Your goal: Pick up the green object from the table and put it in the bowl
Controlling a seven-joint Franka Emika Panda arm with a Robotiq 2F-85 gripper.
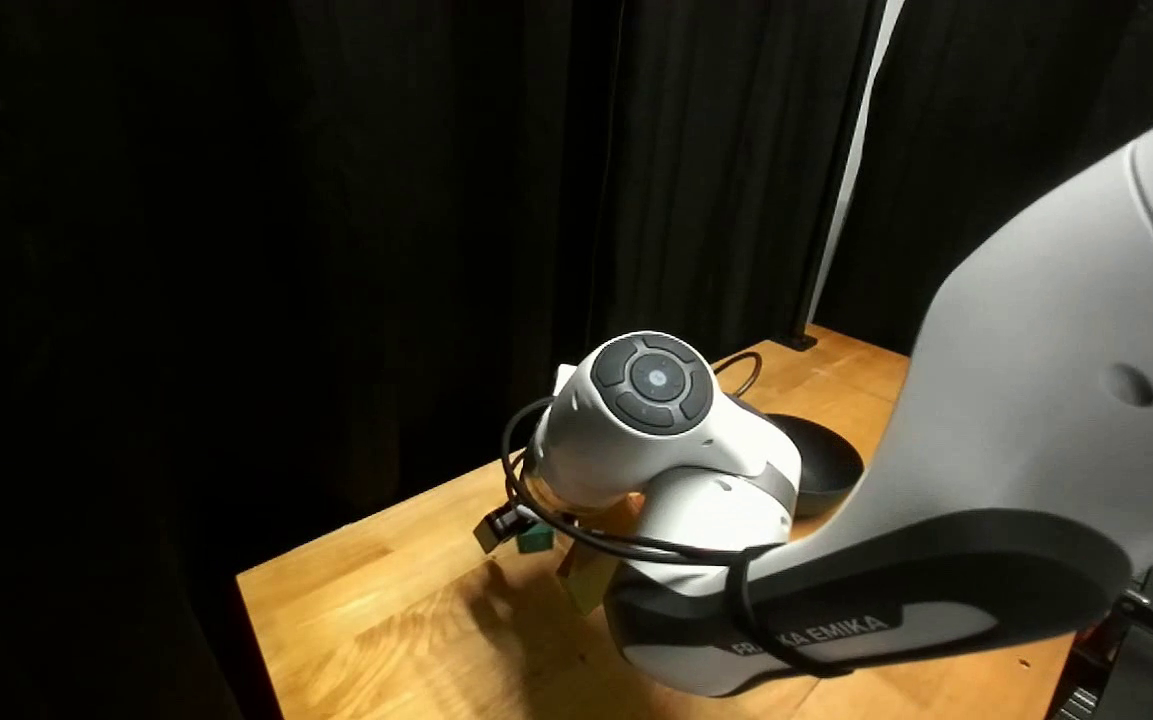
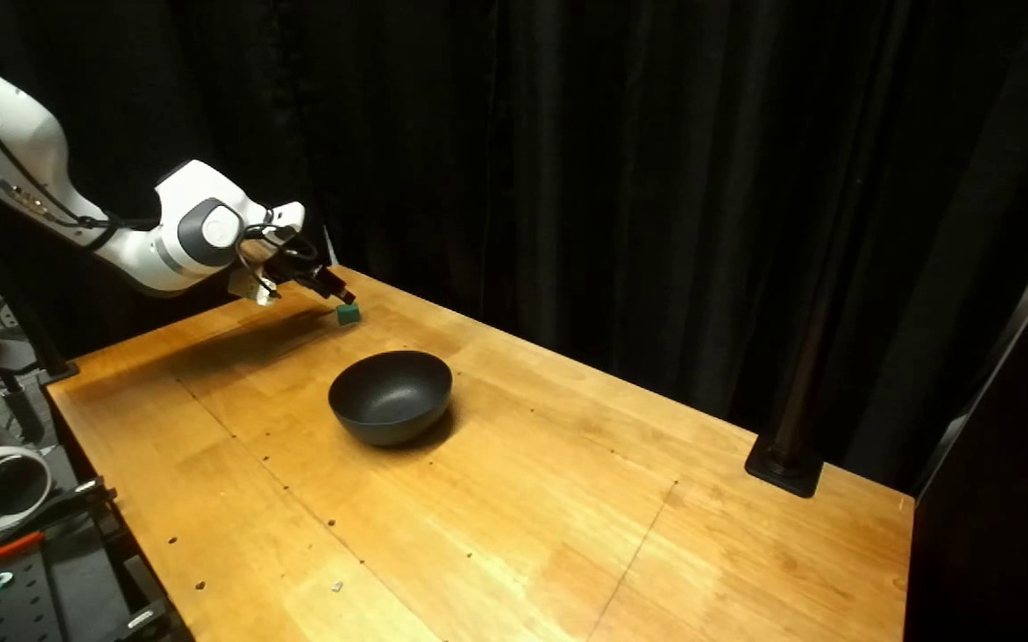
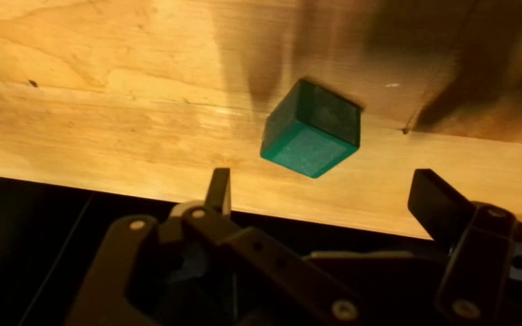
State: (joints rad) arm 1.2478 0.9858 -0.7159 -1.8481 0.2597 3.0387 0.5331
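The gripper (image 3: 322, 171) is seen in the wrist view with its fingers (image 3: 437, 208) held wide apart, the green block (image 3: 310, 131) being framed just beyond their tips. In an exterior view, the block is supported by the wooden table (image 2: 549, 481), where the black bowl (image 2: 390, 397) is placed upright, apart from it.

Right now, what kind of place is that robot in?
Probably a robotics lab or workshop: a white jointed robot arm hangs over a light brown wooden table, with black folded cloth curtains behind.
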